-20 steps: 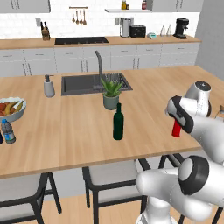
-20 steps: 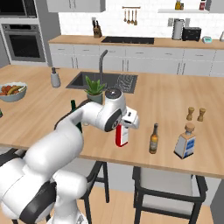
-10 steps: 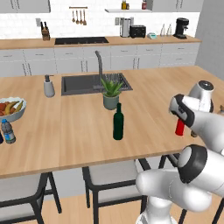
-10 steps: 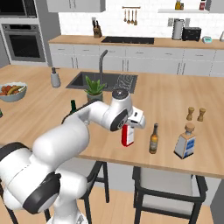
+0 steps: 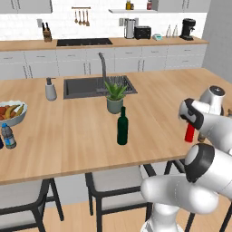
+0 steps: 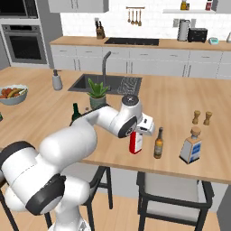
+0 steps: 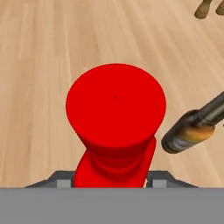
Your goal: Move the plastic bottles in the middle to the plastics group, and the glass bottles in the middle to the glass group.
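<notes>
Wooden counter (image 6: pixel 180 103), red bottle (image 6: pixel 135 143) between fingers (image 7: pixel 154 178)

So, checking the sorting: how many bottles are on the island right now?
5, maybe more hidden: green bottle mid-island, red bottle held in the hand, brown bottle beside it, flat grey bottle further right, blue-label bottle by the fruit bowl.

Count on the wooden island: one red bottle (image 6: pixel 135 143); one green wine bottle (image 5: pixel 122 126) at centre; one slim brown bottle (image 6: pixel 158 143); one flat pale bottle (image 6: pixel 191 146) with blue label, 3 o'clock side; two wooden shakers (image 6: pixel 201 117); one small clear bottle (image 5: pixel 8 136) at 9 o'clock; one fruit bowl (image 5: pixel 11 113); one potted plant (image 5: pixel 115 95); one soap dispenser (image 5: pixel 50 89); three stools (image 5: pixel 117 183) on the near side
</notes>
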Controlling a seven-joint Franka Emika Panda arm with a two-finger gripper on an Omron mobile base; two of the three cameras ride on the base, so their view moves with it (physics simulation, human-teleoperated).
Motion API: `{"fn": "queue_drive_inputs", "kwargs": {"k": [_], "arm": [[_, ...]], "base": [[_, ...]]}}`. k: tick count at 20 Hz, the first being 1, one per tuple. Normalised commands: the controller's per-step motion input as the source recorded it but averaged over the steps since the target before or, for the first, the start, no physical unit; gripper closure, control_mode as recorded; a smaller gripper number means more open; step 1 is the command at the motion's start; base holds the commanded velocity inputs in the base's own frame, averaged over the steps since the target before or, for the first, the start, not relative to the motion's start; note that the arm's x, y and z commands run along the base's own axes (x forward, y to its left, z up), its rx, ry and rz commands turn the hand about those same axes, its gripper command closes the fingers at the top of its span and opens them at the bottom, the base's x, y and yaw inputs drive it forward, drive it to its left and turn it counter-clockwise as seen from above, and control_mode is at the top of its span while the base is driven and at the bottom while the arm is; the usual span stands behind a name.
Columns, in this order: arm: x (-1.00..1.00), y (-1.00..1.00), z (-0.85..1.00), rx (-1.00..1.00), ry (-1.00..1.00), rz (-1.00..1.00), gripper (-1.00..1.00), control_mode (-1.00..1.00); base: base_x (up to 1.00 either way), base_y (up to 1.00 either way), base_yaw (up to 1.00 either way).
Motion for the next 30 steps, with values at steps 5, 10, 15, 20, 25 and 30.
{"fn": "queue_drive_inputs", "kwargs": {"k": [5, 10, 15, 20, 25, 30], "arm": [[0.03, 0.00, -0.39, 0.00, 0.00, 0.00, 1.00, -1.00], [0.04, 0.00, -0.57, 0.00, 0.00, 0.00, 1.00, -1.00], [0.02, -0.04, -0.29, 0.00, 0.00, 0.00, 1.00, -1.00], [0.27, -0.12, 0.13, 0.00, -0.02, 0.03, 1.00, -1.00], [0.17, -0.22, 0.02, 0.00, -0.04, 0.02, 1.00, -1.00], [0.01, -0.15, 0.00, 0.00, -0.01, 0.00, 1.00, -1.00]], "base": [[0.00, 0.00, 0.00], [0.00, 0.00, 0.00], [0.00, 0.00, 0.00], [0.00, 0.00, 0.00], [0.00, 0.00, 0.00], [0.00, 0.00, 0.00]]}}
